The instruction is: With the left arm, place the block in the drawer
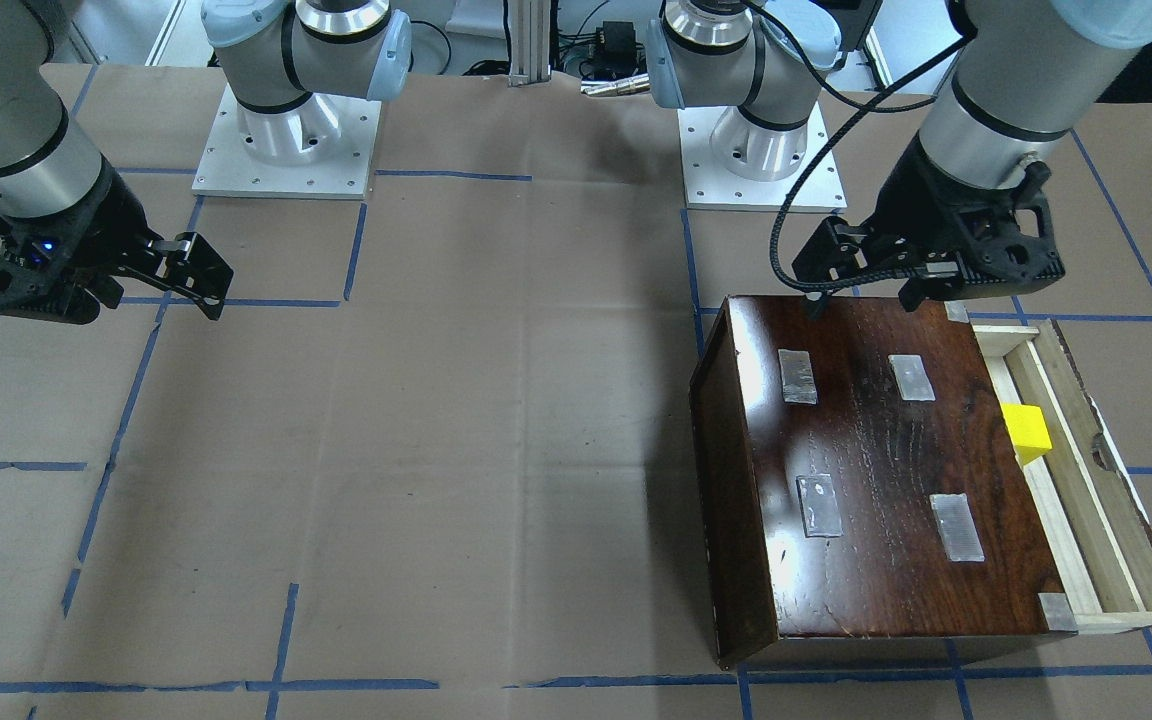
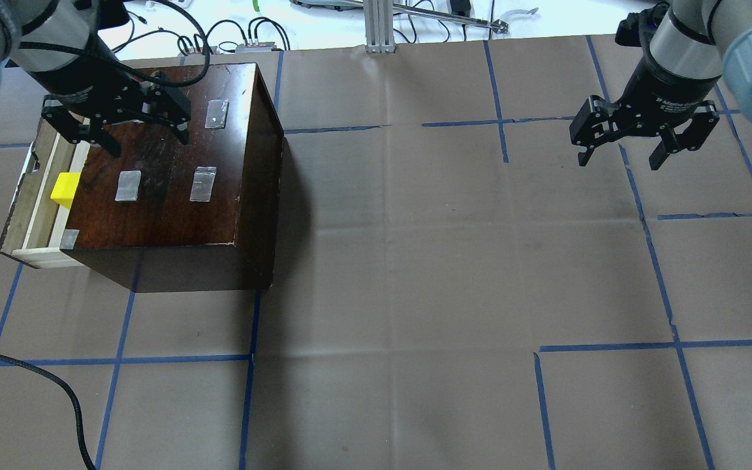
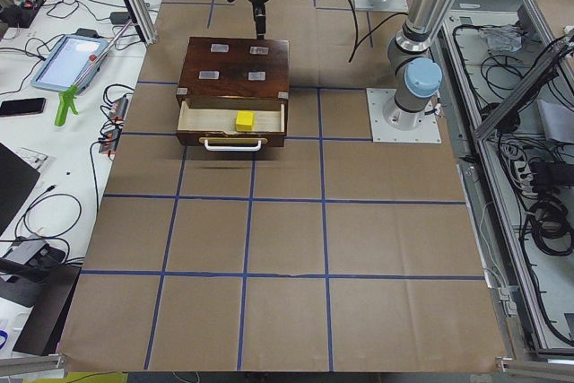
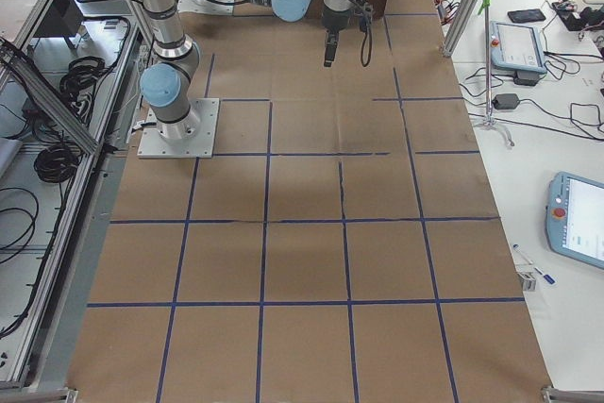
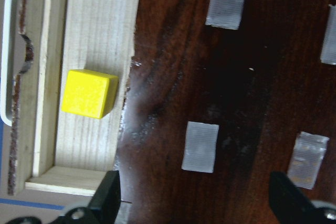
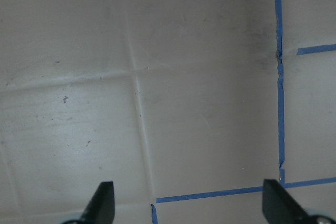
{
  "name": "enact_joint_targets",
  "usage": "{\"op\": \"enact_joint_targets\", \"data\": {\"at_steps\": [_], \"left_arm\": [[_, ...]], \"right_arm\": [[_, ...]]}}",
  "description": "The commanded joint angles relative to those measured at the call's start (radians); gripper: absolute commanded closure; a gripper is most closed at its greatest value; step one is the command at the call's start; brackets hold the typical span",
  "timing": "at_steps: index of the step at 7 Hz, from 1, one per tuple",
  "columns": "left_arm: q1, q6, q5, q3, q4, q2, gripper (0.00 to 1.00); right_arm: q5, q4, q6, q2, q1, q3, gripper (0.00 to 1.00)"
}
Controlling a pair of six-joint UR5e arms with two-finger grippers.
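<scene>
The yellow block (image 1: 1026, 432) lies in the open drawer (image 1: 1086, 470) of the dark-brown wooden box (image 1: 876, 470). It also shows in the overhead view (image 2: 64, 188), the left side view (image 3: 244, 119) and the left wrist view (image 5: 89, 93), resting on the drawer's pale wood floor (image 5: 94, 40). My left gripper (image 1: 861, 298) is open and empty, above the box's top near its edge toward the robot (image 2: 147, 138). My right gripper (image 2: 621, 156) is open and empty, above bare table far from the box; it also shows in the front view (image 1: 186, 285).
The box's glossy top carries several grey tape patches (image 2: 128, 185). A white handle (image 3: 231, 143) is on the drawer front. A black cable (image 2: 56, 391) hangs from my left arm above the table. Blue tape lines (image 2: 650, 235) grid the brown paper table cover.
</scene>
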Motion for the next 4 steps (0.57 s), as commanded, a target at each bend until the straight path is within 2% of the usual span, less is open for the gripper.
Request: {"op": "enact_joint_targets", "data": {"at_steps": [1,4], "left_arm": [[-0.049,-0.03,0.024,-0.007,-0.002,0.002,0.02],[-0.098,-0.027,0.024,-0.022,-0.002,0.002,0.02]], "right_arm": [[0.0,0.0,-0.001,0.0,0.0,0.0,0.0],[0.0,0.0,-0.001,0.0,0.0,0.0,0.0]]}}
